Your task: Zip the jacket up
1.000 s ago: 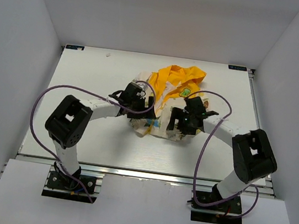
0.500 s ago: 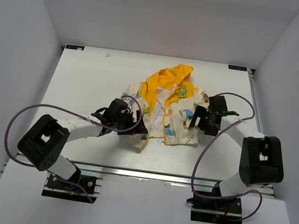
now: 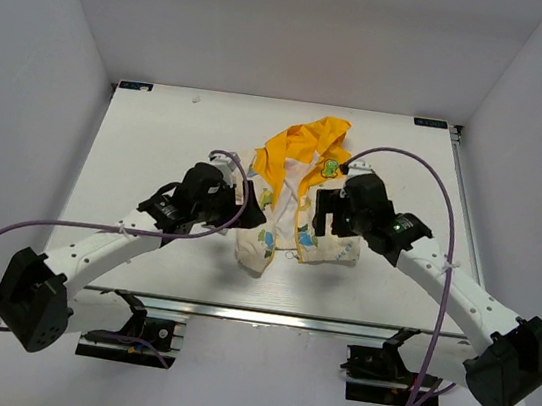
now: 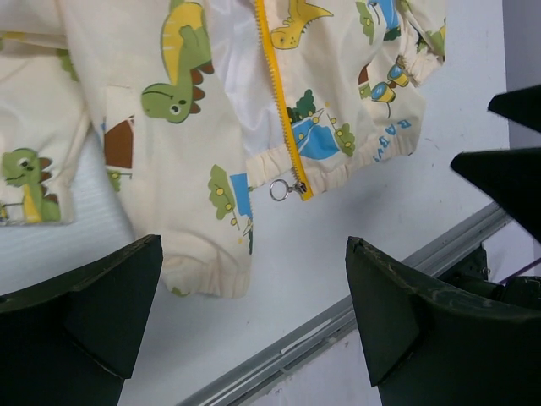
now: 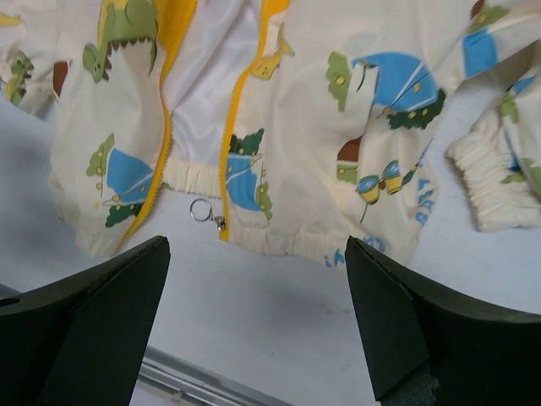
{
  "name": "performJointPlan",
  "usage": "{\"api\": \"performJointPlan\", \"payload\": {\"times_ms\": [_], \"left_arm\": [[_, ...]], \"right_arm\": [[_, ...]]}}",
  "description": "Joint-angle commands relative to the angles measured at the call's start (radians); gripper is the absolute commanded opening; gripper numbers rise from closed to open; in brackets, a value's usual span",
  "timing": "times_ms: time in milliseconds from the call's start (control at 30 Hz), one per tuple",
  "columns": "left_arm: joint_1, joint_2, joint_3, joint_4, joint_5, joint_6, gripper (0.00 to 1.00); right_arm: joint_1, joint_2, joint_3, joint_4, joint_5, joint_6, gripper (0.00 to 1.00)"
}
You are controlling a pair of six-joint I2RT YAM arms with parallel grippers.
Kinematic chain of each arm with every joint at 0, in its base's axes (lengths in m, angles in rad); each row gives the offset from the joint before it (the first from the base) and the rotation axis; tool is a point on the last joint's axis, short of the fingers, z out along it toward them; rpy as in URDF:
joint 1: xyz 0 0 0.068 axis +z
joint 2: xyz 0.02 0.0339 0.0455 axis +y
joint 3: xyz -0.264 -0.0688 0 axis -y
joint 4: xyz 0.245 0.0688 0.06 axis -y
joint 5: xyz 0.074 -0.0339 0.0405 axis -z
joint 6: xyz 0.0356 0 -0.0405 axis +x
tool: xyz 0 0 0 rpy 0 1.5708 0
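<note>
Both agape: left claw [image 4: 254,245], right claw [image 5: 256,244]; jacket [image 3: 318,242] unzipped.

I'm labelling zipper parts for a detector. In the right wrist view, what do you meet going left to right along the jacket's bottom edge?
On the jacket: first front panel → ring zipper pull → second front panel → gathered sleeve cuff.

jacket [image 3: 304,198] unzipped, flat (dinosaur print)

Bare table [image 3: 269,289] lies between the jacket [image 3: 324,243] hem and near edge.
</note>
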Motion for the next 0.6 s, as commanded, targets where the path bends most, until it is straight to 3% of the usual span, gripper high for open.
{"api": "performJointPlan", "payload": {"times_ms": [0,167,367,567], "left_arm": [[-0.003,-0.066,-0.014,-0.094,-0.059,0.007,0.98],[-0.003,-0.107,-0.063,-0.101,-0.055,-0.018,0.98],[-0.005,-0.127,-0.093,-0.120,-0.071,-0.040,0.98],[-0.007,-0.129,-0.085,-0.144,-0.100,-0.036,0.98]], "right_arm": [[0.058,0.024,-0.040,-0.014,0.029,0.045,0.89],[0.154,0.160,-0.030,0.016,0.075,0.097,0.89],[0.168,0.327,-0.016,0.045,0.161,0.209,0.88],[0.168,0.403,-0.040,0.109,0.179,0.247,0.73]]}}
